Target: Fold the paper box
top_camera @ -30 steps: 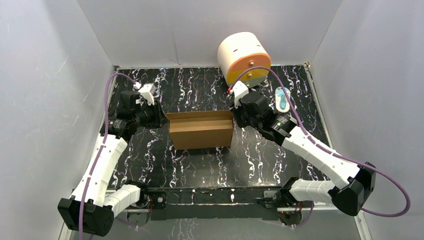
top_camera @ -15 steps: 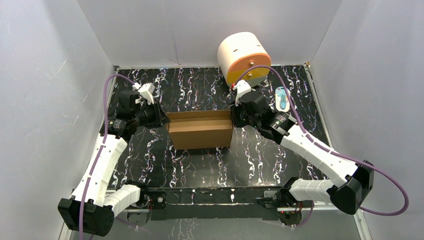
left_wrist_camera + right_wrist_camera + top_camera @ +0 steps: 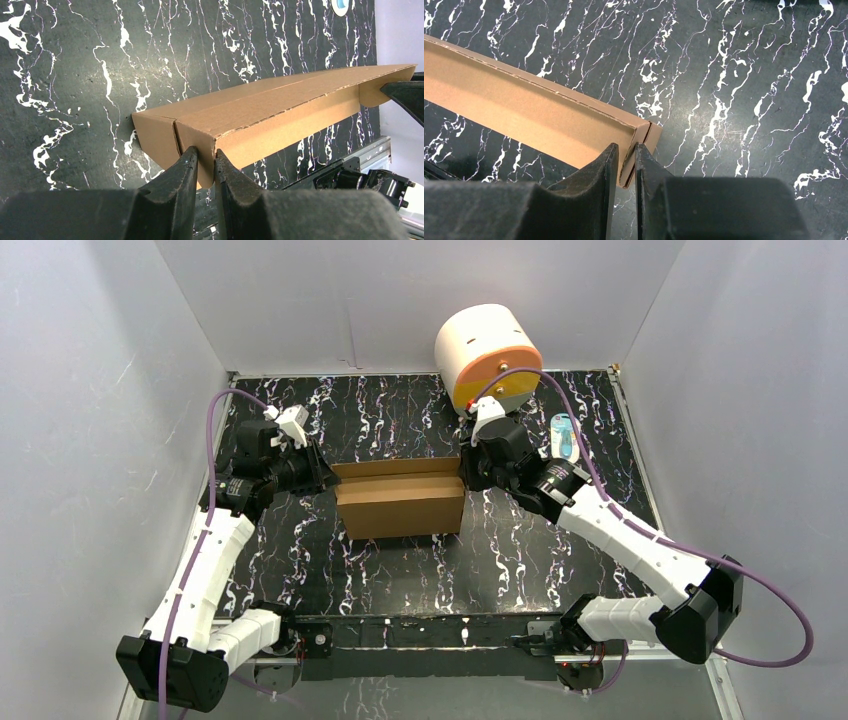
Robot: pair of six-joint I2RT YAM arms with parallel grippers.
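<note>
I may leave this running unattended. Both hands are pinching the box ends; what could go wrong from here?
1. The left hand and right hand each grip only a thin end wall of the paper box; uneven pulling could let it slip or crease it.
2. The right hand works close to the white cylinder; swinging back might knock it.

Far end of the paper box (image 3: pixel 529 117) beyond the right wrist view's left edge; pale-blue item (image 3: pixel 564 438) indistinct.
</note>
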